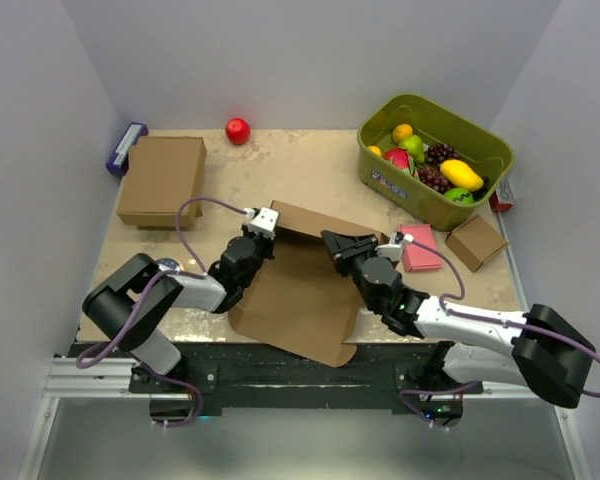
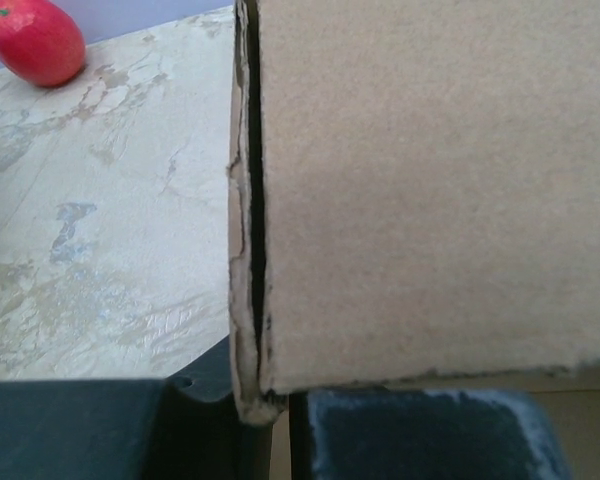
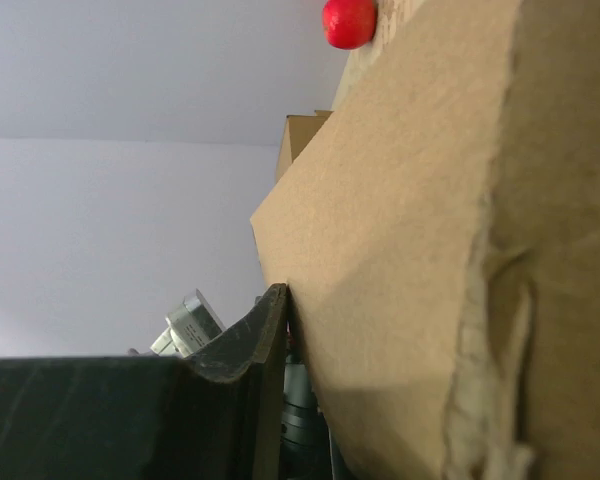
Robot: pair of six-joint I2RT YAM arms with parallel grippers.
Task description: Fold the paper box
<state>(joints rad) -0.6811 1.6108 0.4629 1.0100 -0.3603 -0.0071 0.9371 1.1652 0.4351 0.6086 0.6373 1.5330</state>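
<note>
Reaching in from the near edge of the table (image 1: 300,170), both arms bend low at the elbow and angle toward the middle. The paper box (image 1: 298,300) lies mostly flat at the near middle, one corner hanging over the near edge, its far flap raised. The left gripper (image 1: 263,228) pinches that flap's left end, jaws nearly closed on the cardboard edge. The right gripper (image 1: 338,246) is opening at the flap's right end, one finger (image 3: 245,350) flat against the board. A closed brown box (image 1: 162,180) sits at the far left corner, a green bin (image 1: 408,196) of fruit at the far right.
</note>
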